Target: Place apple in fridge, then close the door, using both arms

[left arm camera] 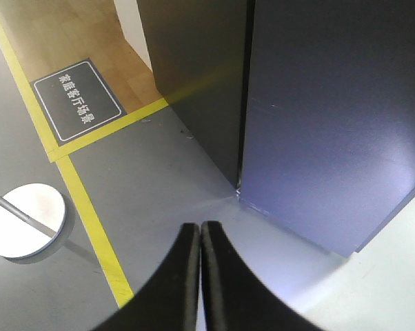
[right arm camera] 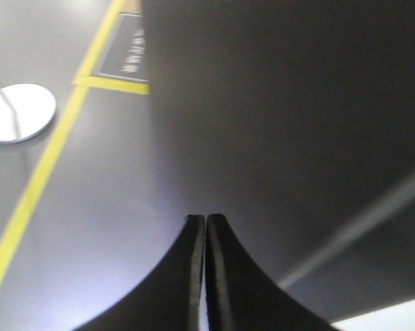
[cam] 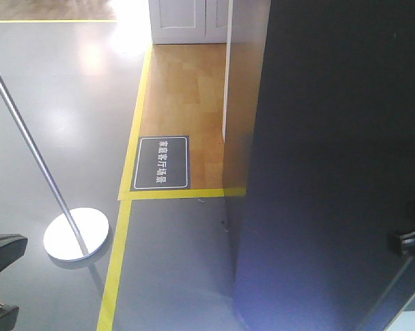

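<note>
The fridge's dark grey door [cam: 331, 138] fills the right of the front view, with the fridge's side panel [cam: 240, 131] to its left. No white interior shows. In the left wrist view my left gripper [left arm camera: 200, 226] is shut and empty above the grey floor, short of the corner where the fridge's side [left arm camera: 194, 76] meets the door [left arm camera: 331, 117]. My right gripper [right arm camera: 205, 218] is shut and empty, its tips close against the door [right arm camera: 283, 103]; whether they touch it I cannot tell. A black piece of the right arm [cam: 407, 240] shows at the door's right edge. The apple is out of view.
A silver pole on a round base [cam: 76, 234] stands on the grey floor at left, also seen from the wrists [left arm camera: 25, 221] [right arm camera: 18, 112]. Yellow floor tape [cam: 118, 255] borders a wood floor with a grey sign [cam: 162, 163]. White cabinet doors [cam: 187, 21] stand at the back.
</note>
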Controlling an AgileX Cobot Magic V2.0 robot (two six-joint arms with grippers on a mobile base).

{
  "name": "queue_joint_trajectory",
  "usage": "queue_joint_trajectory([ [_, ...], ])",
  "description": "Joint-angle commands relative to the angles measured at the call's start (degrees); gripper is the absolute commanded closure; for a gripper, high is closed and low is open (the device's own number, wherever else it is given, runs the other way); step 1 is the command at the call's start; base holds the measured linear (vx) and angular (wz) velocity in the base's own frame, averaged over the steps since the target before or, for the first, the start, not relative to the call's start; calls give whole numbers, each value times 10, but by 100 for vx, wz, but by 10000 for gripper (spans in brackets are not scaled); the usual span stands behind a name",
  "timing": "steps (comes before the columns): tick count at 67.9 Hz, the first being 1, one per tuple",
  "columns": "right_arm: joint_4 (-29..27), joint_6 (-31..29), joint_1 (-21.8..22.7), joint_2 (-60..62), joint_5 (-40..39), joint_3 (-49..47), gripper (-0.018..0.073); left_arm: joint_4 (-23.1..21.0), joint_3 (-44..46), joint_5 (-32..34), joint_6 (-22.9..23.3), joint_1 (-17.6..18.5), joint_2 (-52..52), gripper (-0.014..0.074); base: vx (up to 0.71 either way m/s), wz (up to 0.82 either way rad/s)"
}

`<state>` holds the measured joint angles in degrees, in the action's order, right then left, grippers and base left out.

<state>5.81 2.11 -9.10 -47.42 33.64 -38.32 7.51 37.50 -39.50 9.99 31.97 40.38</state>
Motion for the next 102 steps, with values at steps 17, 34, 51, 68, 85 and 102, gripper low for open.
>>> queue_joint_trajectory([
  [17, 72, 26, 84, -40, -124, -18, 563, 2, 14, 34, 6, 1, -4, 603, 0, 0],
  [34, 74, 10, 139, -101, -148, -85, 563, 2, 14, 34, 6, 1, -4, 603, 0, 0],
  [51, 57, 15, 184, -167, -224, -157, 563, 2, 14, 34, 6, 1, -4, 603, 0, 0],
  [68, 37, 15, 194, -234, -289, -219, 563, 2, 14, 34, 6, 1, -4, 603, 0, 0],
  [85, 17, 15, 193, -306, -346, -280, 563, 2, 14, 34, 6, 1, -4, 603, 0, 0],
  [102, 5, 14, 193, -382, -377, -351, 563, 2, 14, 34, 6, 1, -4, 603, 0, 0],
])
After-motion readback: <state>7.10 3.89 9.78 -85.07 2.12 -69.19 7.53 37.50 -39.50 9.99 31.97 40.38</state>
